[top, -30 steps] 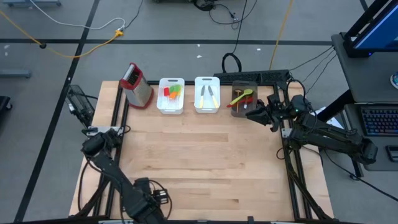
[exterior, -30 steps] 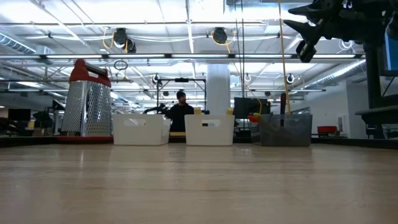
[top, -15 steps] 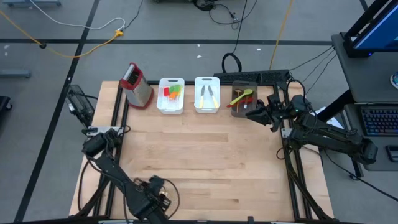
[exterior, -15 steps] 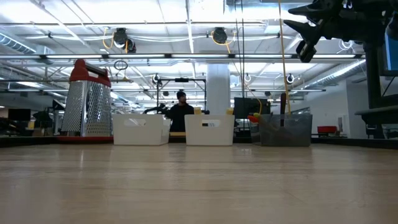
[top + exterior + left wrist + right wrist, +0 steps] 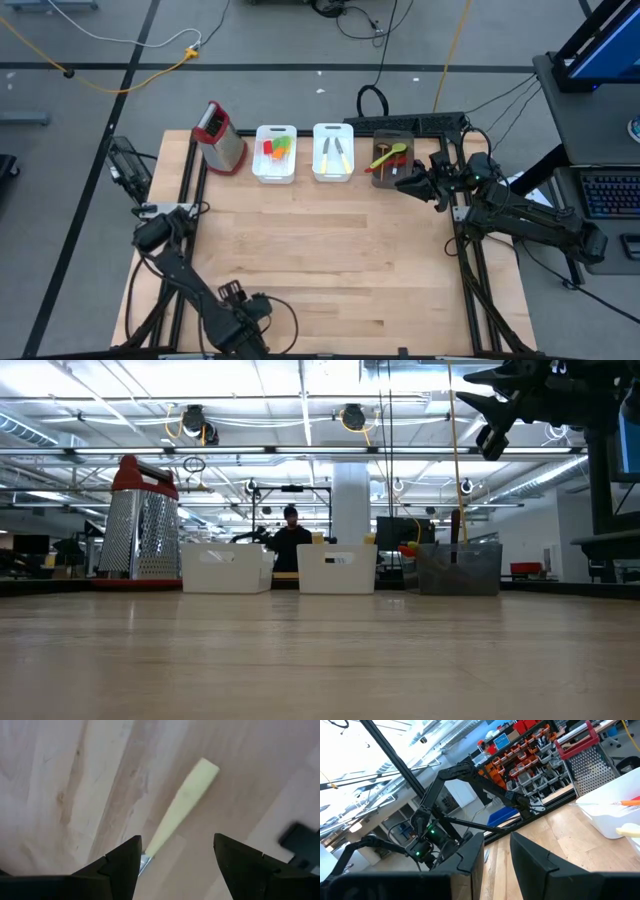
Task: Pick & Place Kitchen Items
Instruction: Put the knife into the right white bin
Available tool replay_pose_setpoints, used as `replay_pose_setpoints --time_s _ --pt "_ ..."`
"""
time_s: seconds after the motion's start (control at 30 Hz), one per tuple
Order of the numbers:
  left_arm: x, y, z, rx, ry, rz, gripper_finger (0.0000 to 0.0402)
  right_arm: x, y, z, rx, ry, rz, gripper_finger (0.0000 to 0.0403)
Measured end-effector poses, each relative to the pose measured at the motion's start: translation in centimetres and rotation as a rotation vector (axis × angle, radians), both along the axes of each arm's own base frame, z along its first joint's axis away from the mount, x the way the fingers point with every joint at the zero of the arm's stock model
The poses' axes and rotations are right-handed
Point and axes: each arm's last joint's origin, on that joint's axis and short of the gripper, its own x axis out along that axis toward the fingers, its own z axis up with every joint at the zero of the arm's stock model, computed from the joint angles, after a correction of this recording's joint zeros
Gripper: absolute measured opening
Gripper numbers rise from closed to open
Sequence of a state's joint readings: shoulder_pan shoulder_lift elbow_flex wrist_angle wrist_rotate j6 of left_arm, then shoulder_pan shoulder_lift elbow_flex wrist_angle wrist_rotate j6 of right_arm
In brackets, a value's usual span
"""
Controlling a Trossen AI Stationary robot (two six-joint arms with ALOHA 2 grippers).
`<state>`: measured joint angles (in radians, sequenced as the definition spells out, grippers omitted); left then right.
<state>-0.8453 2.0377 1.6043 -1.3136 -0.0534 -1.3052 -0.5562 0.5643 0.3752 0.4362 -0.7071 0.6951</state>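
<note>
Left gripper (image 5: 175, 857) low over the near-left part of the wooden table (image 5: 330, 260), fingers (image 5: 120, 865) spread apart w/ a cream-handled knife (image 5: 182, 807) lying flat on the wood between and ahead of them; nothing gripped, blade end just showing by one fingertip. In the high view, same gripper (image 5: 243, 312) near the table's front edge, knife hidden under it.

Right gripper (image 5: 408, 184) raised at the far-right, just beside the dark bin (image 5: 392, 158); fingers (image 5: 470, 857) close together w/ a narrow gap, nothing seen between them (held or not: can't tell more). In the low view up high at top right (image 5: 480, 400).

Along the far edge, left to right: steel grater (image 5: 220, 137) w/ red top, white bin (image 5: 275, 153) holding red, orange and green spatulas (image 5: 274, 148), second white bin (image 5: 333, 152) w/ two cream-handled knives (image 5: 334, 152), then the dark bin w/ a green spoon (image 5: 392, 154) and a wooden spoon (image 5: 382, 162).

Low view: grater (image 5: 140, 520), both white bins and dark bin in a row; a person (image 5: 291, 545) in the room behind.
</note>
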Motion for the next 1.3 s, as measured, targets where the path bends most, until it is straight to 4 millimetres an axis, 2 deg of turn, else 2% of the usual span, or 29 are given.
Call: replay_pose_setpoints --time_s 0.1,0.23,0.47,0.67,0.77,1.03,1.3 --pt "-0.7 -0.6 -0.2 -0.005 0.006 -0.069 0.0253 0.0 0.0 0.0 0.0 0.0 0.0 0.0091" --pt "-1.7 -0.4 -1.4 0.021 0.049 -0.106 0.0253 0.0 0.0 0.0 0.0 0.0 0.0 0.0091" --pt "-2.3 0.3 -4.8 -0.035 0.089 -0.217 0.0253 0.0 0.0 0.0 0.0 0.0 0.0 0.0091" --pt "-2.0 1.5 -7.2 -0.152 0.069 -0.303 0.0247 0.0 0.0 0.0 0.0 0.0 0.0 0.0091" --pt "-1.7 1.9 -7.6 -0.188 0.069 -0.34 0.0224 0.0 0.0 0.0 0.0 0.0 0.0 0.0091" --pt "-0.8 2.5 -7.7 -0.203 0.049 -0.408 0.0127 0.0 0.0 0.0 0.0 0.0 0.0 0.0091" --pt "-0.7 2.7 -7.6 -0.179 0.034 -0.37 0.0039 0.0 0.0 0.0 0.0 0.0 0.0 0.0091"
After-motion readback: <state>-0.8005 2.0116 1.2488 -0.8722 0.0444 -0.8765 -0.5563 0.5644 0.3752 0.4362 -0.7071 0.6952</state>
